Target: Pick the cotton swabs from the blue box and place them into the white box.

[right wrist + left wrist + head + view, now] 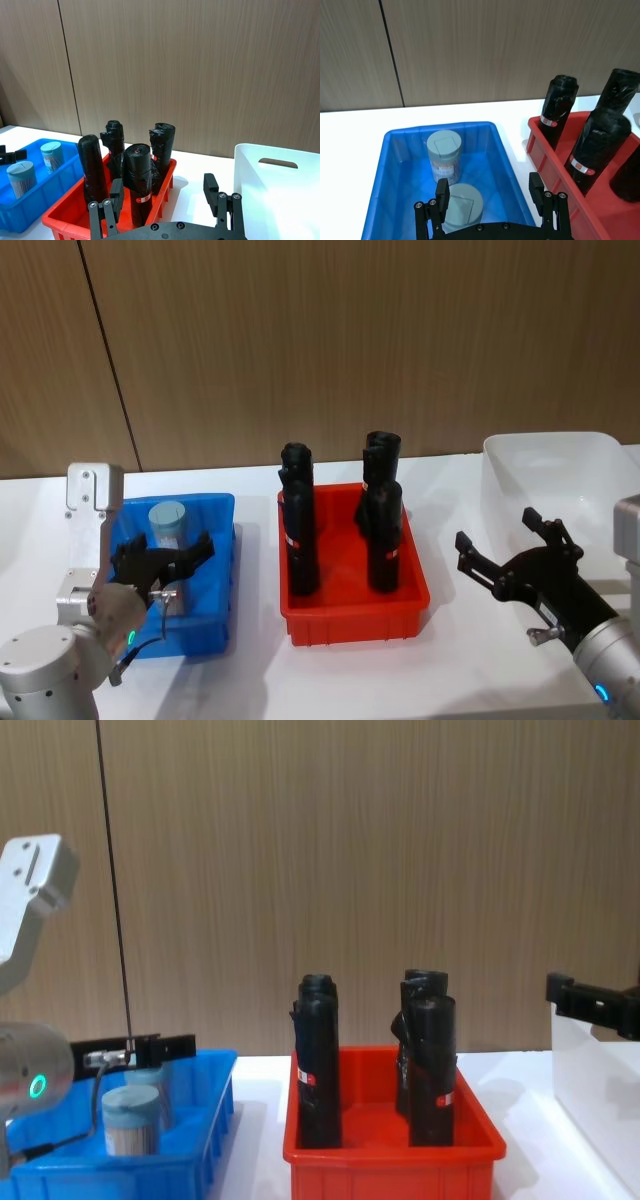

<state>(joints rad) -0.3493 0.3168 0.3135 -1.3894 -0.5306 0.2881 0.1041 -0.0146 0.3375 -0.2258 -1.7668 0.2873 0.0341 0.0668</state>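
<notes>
- The blue box sits on the left side of the white bench.
- Two jars of cotton swabs stand in the blue box, one behind the other.
- The far jar stands up straight near the back wall of the box.
- The near jar is close to the front, under the left gripper.
- The left gripper hangs over the blue box, just above the near jar. Its fingers are wide apart and hold nothing.
- A red bin sits in the middle of the bench, with four black cylinders standing in it.
- The white box is on the far right.
- The right gripper hangs over the bench between the red bin and the white box. Its fingers are apart too, and hold nothing.
</notes>
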